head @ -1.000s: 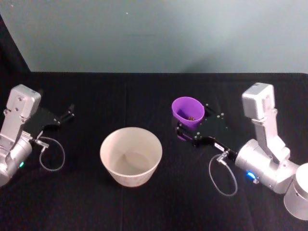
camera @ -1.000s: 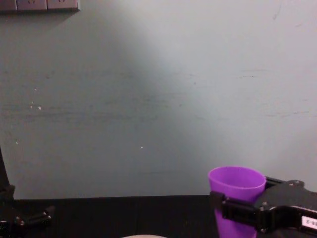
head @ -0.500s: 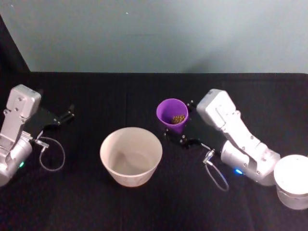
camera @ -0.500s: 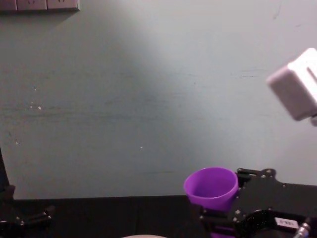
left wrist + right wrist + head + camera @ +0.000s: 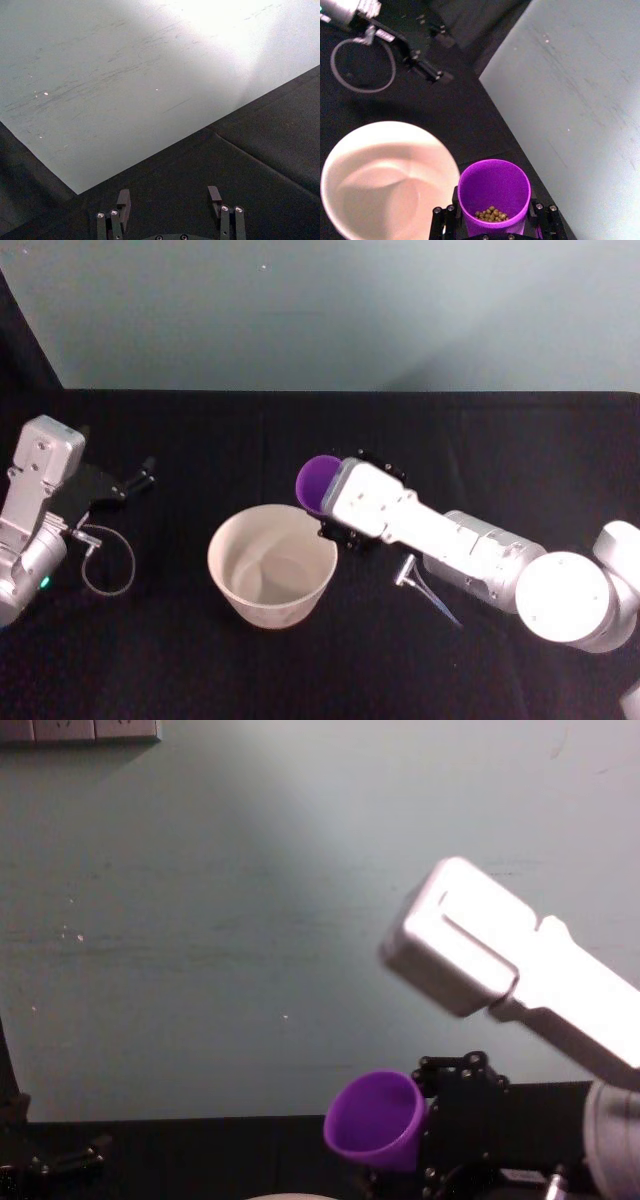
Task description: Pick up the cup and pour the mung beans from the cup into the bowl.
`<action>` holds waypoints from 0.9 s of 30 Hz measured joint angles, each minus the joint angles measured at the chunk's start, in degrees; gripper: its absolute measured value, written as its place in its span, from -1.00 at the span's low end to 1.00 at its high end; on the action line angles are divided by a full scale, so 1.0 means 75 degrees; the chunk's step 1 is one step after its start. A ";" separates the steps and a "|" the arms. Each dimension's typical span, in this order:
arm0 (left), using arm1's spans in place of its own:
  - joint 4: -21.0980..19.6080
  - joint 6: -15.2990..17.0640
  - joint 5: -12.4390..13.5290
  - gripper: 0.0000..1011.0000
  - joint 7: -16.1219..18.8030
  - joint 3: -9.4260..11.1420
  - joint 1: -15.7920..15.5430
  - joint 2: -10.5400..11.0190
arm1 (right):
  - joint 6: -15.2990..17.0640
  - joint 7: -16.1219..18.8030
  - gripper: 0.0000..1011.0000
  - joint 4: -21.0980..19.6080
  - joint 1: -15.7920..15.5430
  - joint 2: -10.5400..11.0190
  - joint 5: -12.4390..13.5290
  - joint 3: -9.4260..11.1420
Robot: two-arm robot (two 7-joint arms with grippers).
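— On the black table point(image 5: 480, 440), just beside the far right rim of the bowl point(image 5: 270, 605), what is being held?

— The cup point(image 5: 315, 483) is gripped by the right gripper point(image 5: 494, 220). Its black fingers point(image 5: 445, 220) are pressed against opposite sides of the cup's lower wall, and the cup is carried clear of the cloth.

— How may the cup be described?

— It is seen as small, bright purple, smooth and handleless, narrowing from a wide round rim to a smaller base. In the chest view it is tipped, with the mouth turned to the left and slightly up. A small heap of mung beans point(image 5: 491, 214) is gathered against the lower inner wall, close to the gripper.

— Is the cup's rim over the bowl?

— That cannot be told. In the right wrist view the two rims are shown nearly touching.

— And the bowl?

— It is pale pinkish-white, round, wider than the cup, and set upright near the table's middle. Its bare inner surface is shown.

— Is any writing to be read?

— A row of wall plates point(image 5: 80, 730) is caught at the upper left corner of the chest view, but any marks on them are too small to be read.

— What of the other arm?

— The left gripper point(image 5: 169, 200) is parked at the table's left edge, well apart from the bowl. Its fingers are spread wide, with only black cloth seen between them.
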 joint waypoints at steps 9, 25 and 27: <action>0.0000 0.0000 0.0000 0.98 0.0000 0.0000 0.0000 0.0000 | 0.0361 0.0235 0.43 -0.0060 0.0371 -0.0012 -0.1089 -0.0525; 0.0000 0.0000 0.0000 0.98 0.0000 0.0000 0.0000 0.0000 | 0.0741 0.0652 0.43 -0.0055 0.0888 -0.0131 -0.2756 -0.1299; 0.0000 0.0000 0.0000 0.98 0.0000 0.0000 -0.0001 0.0000 | 0.0745 0.0702 0.43 -0.0062 0.0927 -0.0131 -0.2964 -0.1384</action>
